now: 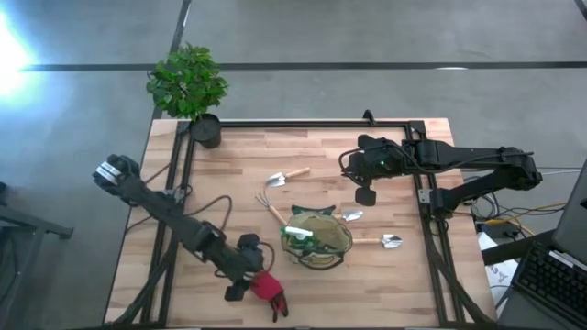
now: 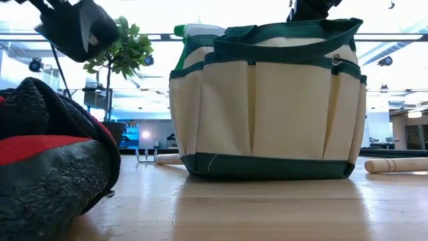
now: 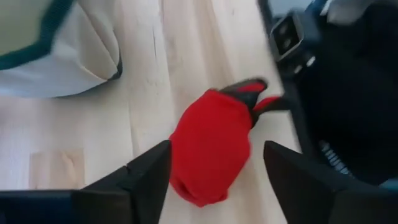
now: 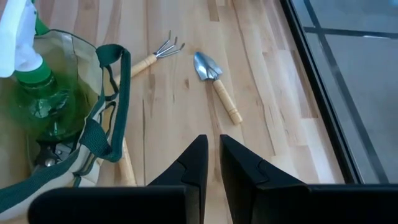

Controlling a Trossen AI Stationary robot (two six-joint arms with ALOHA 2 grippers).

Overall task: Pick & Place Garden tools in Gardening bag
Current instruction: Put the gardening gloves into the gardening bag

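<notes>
Pale wood planks carry the tan gardening bag (image 1: 316, 240) mid-table under bright windows, my left gripper (image 3: 214, 186) open above the red glove (image 3: 210, 146) beside it, my right gripper (image 4: 212, 163) nearly closed, empty.

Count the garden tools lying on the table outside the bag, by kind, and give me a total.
Trowels: 3
Rake: 1
Red glove: 1
Total: 5
</notes>
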